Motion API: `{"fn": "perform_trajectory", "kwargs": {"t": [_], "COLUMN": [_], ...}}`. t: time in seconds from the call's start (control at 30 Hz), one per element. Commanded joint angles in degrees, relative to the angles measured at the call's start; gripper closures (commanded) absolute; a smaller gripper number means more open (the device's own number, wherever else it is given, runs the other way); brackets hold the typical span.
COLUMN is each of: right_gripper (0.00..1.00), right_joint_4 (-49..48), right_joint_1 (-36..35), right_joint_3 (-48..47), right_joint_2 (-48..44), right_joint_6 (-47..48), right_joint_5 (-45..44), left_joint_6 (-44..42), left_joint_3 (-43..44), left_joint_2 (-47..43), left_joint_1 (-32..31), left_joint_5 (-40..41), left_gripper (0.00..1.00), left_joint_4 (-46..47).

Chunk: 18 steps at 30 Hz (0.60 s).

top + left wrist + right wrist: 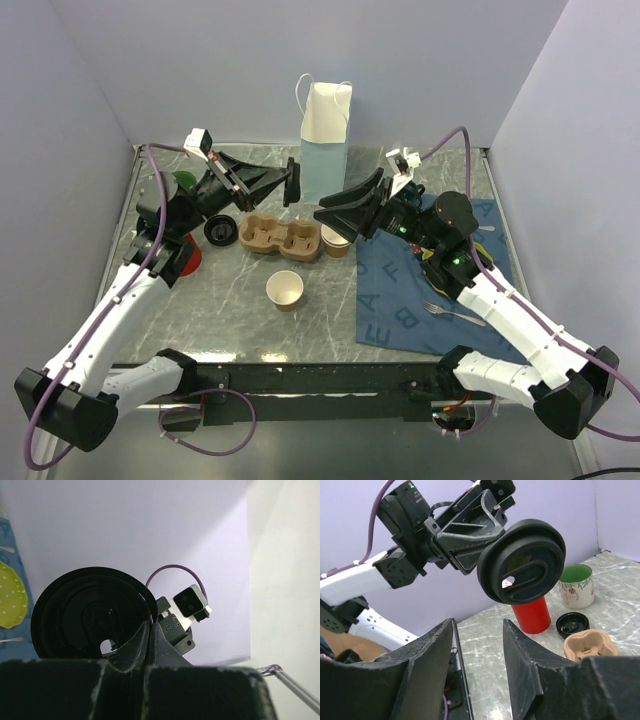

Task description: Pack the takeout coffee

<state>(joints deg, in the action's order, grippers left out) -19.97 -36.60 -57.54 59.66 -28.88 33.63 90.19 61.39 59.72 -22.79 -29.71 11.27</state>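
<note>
Left hand (286,186) pinches the black lid (522,562) up in the air. Right hand (477,627) gapes half-wide, empty, facing it. Paper cup (285,290) stands lidless on the bench (220,300).

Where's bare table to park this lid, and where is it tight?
Best: marble in front of the open cup, between the left arm and the blue cloth. Also the strip behind the carrier, left of the paper bag. Tight: the row of spare lid, carrier and stacked cups, and the left edge with red cup and mug.
</note>
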Motion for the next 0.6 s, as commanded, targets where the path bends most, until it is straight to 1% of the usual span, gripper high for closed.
{"fn": "perform_trajectory", "kwargs": {"t": [0.0,0.07,0.13,0.23,0.3,0.4,0.5,0.57], "right_gripper": [0.47,0.47,0.47,0.47,0.47,0.49,0.56,0.72], "right_joint_4": [-3.15,-3.50,-3.41,-3.67,-3.94,-2.98,-2.71,-2.80], "right_joint_1": [0.12,0.12,0.04,-0.49,-0.58,-1.10,-1.72,-2.24], "right_joint_3": [-3.46,-4.60,-6.17,-7.32,-8.02,-10.13,-11.54,-11.63], "right_joint_2": [0.10,1.42,2.91,3.80,4.67,6.52,7.93,8.28], "right_joint_6": [3.30,4.36,4.54,5.24,5.59,6.20,6.04,5.95], "right_joint_5": [1.44,3.63,5.30,5.13,4.96,5.75,6.01,5.57], "left_joint_6": [7.10,8.24,8.33,8.16,8.86,9.21,10.18,10.18], "left_joint_3": [0.40,0.14,0.84,1.37,1.02,0.58,-0.74,-1.09], "left_joint_2": [-0.57,-0.31,-0.14,0.30,0.39,0.48,0.39,0.48], "left_joint_1": [-1.82,-2.61,-3.05,-4.02,-4.81,-5.43,-5.60,-5.60], "left_joint_5": [2.38,2.64,3.08,3.61,4.14,4.84,5.63,5.63], "left_gripper": [0.99,0.99,0.99,0.99,0.99,0.99,0.99,0.99], "left_joint_4": [4.64,6.48,6.05,5.87,7.36,7.63,9.47,9.74]}}
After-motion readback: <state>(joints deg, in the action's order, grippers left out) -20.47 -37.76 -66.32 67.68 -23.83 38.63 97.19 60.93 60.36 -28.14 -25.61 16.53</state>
